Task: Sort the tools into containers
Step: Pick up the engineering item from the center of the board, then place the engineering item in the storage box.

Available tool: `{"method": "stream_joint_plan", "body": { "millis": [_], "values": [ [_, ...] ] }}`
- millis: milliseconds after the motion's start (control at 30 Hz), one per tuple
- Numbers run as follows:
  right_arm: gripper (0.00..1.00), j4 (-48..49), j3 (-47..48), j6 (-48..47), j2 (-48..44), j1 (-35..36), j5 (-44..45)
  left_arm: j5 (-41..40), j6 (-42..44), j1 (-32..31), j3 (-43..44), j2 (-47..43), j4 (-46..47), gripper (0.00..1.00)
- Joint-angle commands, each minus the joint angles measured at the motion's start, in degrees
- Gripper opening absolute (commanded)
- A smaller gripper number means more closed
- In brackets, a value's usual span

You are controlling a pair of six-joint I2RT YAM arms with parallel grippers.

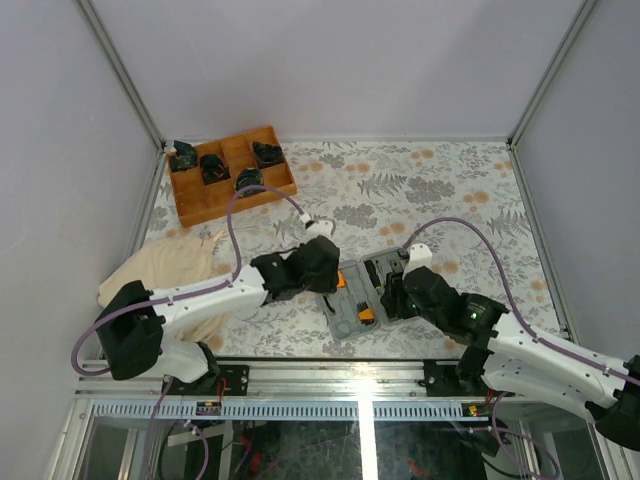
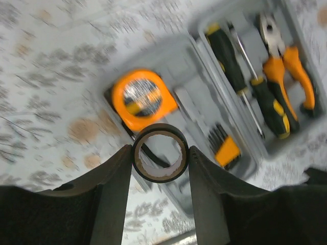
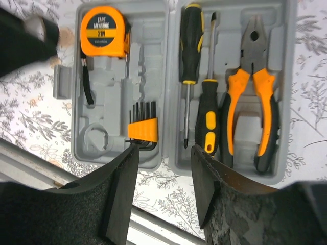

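Note:
The grey case (image 3: 153,30) lies open on the table, also in the top view (image 1: 352,318). Its left half holds the orange tape measure (image 3: 102,31) and an orange-held set of hex keys (image 3: 143,128). Its right half holds two black-and-yellow screwdrivers (image 3: 191,43) (image 3: 208,115) and orange-handled pliers (image 3: 253,102). My left gripper (image 2: 160,154) is shut on the small black ring (image 2: 154,177) and holds it above the case's left half, near the tape measure (image 2: 143,99). My right gripper (image 3: 164,153) is open and empty over the case's near edge. A round recess (image 3: 95,140) in the left half is empty.
A brown wooden divided tray (image 1: 205,200) with black parts stands at the back left. A beige cloth (image 1: 180,265) lies partly under the left arm. The table's front rail runs just below the case. Walls enclose the flowered table.

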Motion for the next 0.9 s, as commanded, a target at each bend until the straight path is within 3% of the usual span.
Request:
{"method": "stream_joint_plan", "body": {
  "millis": [0,200,300,867],
  "values": [
    [0.52,0.52,-0.55,1.26,-4.76,-0.25,7.03,0.78,-4.46,-7.07,-1.75,0.76,-2.48,0.4],
    [0.52,-0.34,-1.45,2.0,-6.57,-0.2,8.14,0.66,-8.46,-17.88,0.02,8.26,-2.54,0.39],
    [0.52,-0.37,-1.81,2.31,-6.3,-0.25,7.73,-0.3,-9.6,-20.03,0.08,9.66,-3.01,0.38],
    [0.52,1.23,-2.07,2.74,-4.74,-0.25,6.13,-5.41,-8.82,-20.64,2.21,11.63,-4.74,0.4]
  ]
}}
